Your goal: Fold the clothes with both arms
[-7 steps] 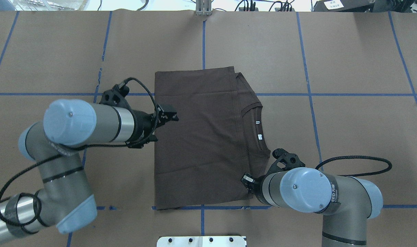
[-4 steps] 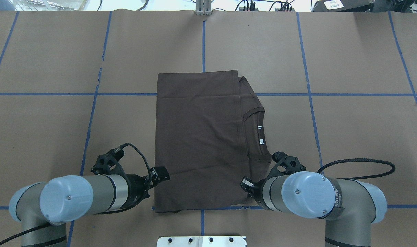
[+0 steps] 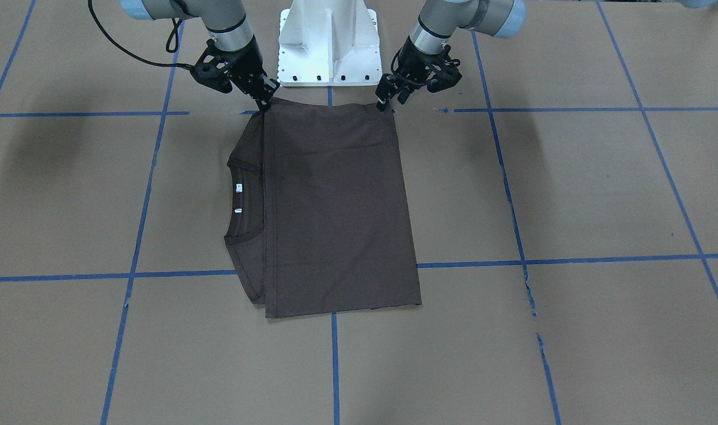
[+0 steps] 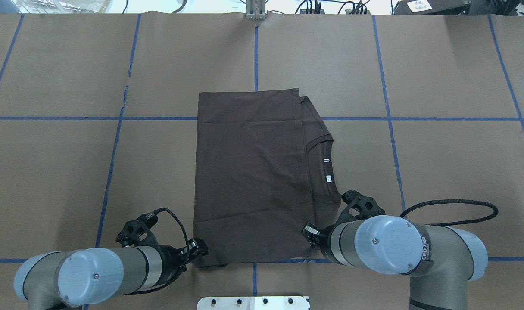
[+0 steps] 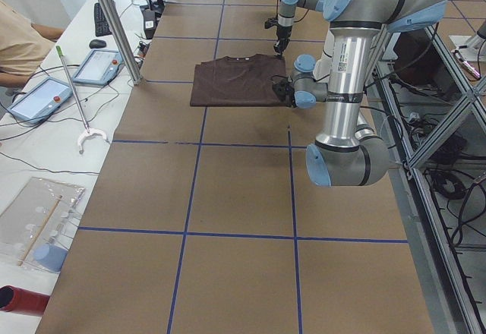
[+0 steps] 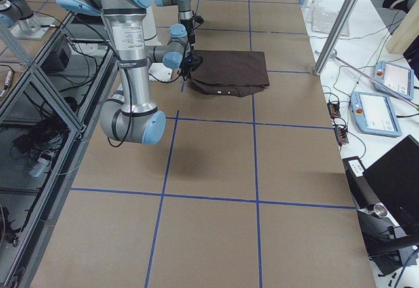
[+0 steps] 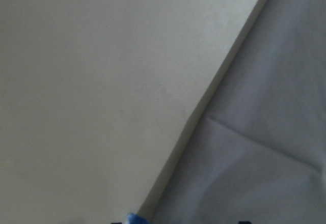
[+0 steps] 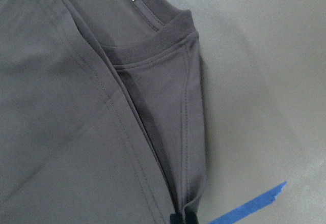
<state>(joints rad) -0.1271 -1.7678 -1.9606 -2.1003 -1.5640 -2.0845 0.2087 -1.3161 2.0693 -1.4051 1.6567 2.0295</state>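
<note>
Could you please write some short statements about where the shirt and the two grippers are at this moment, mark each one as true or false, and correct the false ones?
1. The dark brown T-shirt lies folded flat on the table. True.
2. Its collar is on the robot's left side. False: the collar is on the robot's right side, the side where the right gripper is.
3. Both grippers are at the shirt's edge nearest the white pedestal base. True.
4. The left gripper hangs over the middle of the shirt. False: it is at the shirt's near corner on the robot's left.
</note>
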